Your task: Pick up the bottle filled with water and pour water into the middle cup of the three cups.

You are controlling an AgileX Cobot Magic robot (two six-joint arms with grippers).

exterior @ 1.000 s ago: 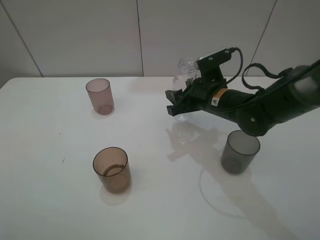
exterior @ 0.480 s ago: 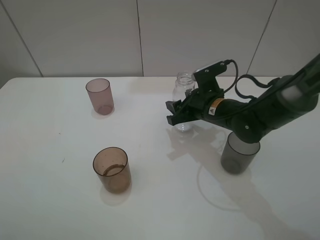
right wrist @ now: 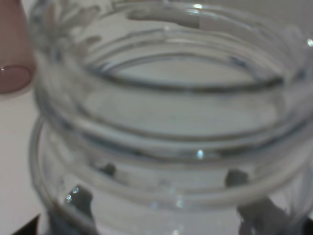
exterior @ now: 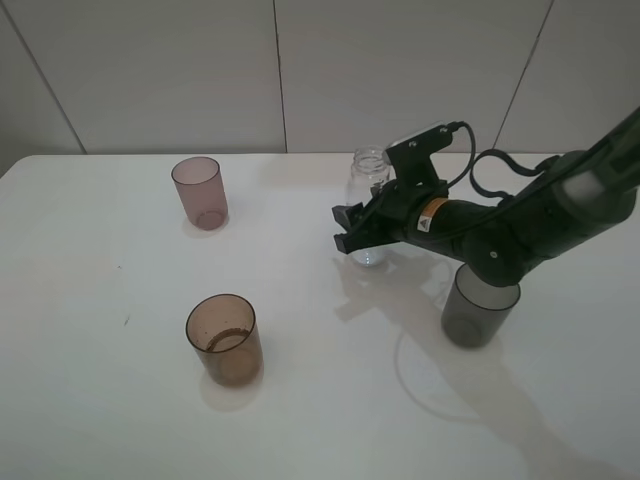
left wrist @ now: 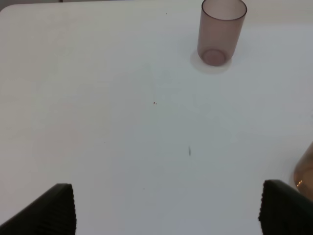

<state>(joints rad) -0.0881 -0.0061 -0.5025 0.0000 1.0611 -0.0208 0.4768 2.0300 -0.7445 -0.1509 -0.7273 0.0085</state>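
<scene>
The clear bottle [exterior: 368, 205] stands upright on the white table [exterior: 110, 400], its open neck up. My right gripper [exterior: 343, 228] is shut around its lower body. In the right wrist view the bottle's threaded neck [right wrist: 166, 122] fills the frame, with dark fingers [right wrist: 259, 215] showing through the plastic. The amber-brown middle cup [exterior: 224, 339] stands near the front left, well apart from the bottle. It also shows at the edge of the left wrist view [left wrist: 305, 171]. My left gripper [left wrist: 166, 210] is open and empty above bare table; it is out of the exterior view.
The mauve-pink cup [exterior: 199, 192] stands at the back left and also shows in the left wrist view [left wrist: 221, 32]. The smoky dark-grey cup [exterior: 480, 303] stands just under my right forearm [exterior: 520, 225]. A wall runs behind the table's far edge.
One second ago the bottle was tilted and held above the table. It has been brought upright and set down, and has barely moved in the last half second.
</scene>
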